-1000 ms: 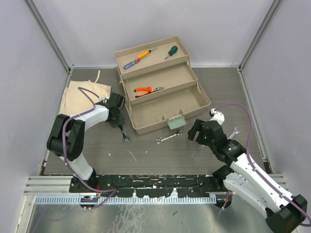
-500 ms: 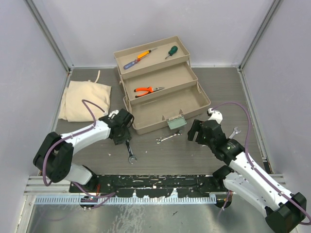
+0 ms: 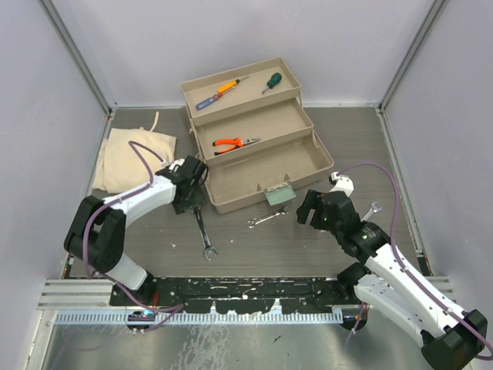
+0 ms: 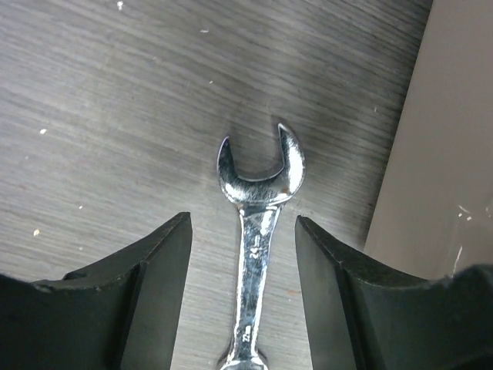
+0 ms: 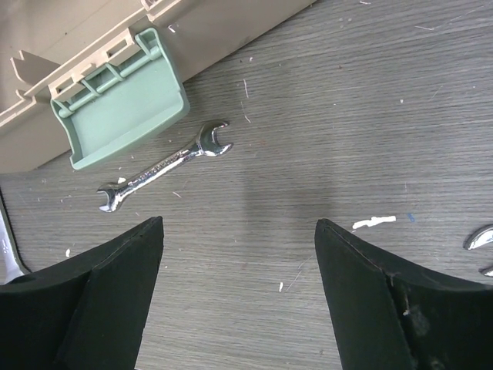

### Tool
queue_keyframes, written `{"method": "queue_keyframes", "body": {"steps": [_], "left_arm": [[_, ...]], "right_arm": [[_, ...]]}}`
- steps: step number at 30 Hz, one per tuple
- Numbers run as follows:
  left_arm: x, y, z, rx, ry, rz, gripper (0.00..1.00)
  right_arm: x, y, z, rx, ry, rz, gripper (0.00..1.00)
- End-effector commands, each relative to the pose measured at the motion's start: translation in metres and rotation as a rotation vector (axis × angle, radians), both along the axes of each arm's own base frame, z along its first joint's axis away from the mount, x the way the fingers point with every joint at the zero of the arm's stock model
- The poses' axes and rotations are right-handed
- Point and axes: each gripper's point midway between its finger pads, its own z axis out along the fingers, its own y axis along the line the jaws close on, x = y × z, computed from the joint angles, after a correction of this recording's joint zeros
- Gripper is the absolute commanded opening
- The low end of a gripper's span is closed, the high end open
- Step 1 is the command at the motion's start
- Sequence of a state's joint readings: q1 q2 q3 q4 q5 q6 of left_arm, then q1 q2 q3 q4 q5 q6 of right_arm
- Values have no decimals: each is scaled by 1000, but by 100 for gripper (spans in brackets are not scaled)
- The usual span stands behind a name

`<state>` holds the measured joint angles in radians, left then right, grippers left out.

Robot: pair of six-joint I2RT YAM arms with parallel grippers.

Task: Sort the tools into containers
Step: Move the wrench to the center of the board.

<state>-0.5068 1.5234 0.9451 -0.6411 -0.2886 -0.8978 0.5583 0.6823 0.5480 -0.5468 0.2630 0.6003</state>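
DONE: green screwdriver (image 3: pixel 271 81), blue and orange handles (image 3: pixel 219 92) in toolbox (image 3: pixel 266 173) top tray; pliers (image 3: pixel 235 142) mid tray | LEFT: three wrenches on tabletop (image 3: pixel 347 146), by my count | left pincer (image 3: pixel 192 202) apart, straddling long wrench (image 3: pixel 204 235) beside toolbox, not gripping | right pincer (image 3: pixel 308 208) apart, empty, near small wrench (image 3: pixel 267 219); third wrench (image 3: pixel 374 209) just right.

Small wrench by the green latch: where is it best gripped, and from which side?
The small wrench lies flat and diagonal, apart from the green latch. I'd come from above and close across its slim middle shank; both ends flare.
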Motion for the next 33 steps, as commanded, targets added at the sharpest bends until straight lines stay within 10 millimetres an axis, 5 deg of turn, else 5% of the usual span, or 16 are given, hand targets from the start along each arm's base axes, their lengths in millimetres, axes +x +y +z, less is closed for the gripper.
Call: {"method": "queue_keyframes", "body": {"steps": [1, 8, 23, 33], "left_arm": [[25, -3, 5, 16, -42, -22, 57], [40, -5, -2, -36, -44, -3, 57], [38, -10, -23, -35, 45, 10, 60], [15, -1, -36, -23, 90, 9, 38]], "right_arm": [[7, 2, 25, 39, -76, -8, 84], [4, 0, 21, 36, -65, -16, 84], [6, 1, 21, 39, -65, -15, 84], [9, 2, 46, 50, -110, -9, 82]]}}
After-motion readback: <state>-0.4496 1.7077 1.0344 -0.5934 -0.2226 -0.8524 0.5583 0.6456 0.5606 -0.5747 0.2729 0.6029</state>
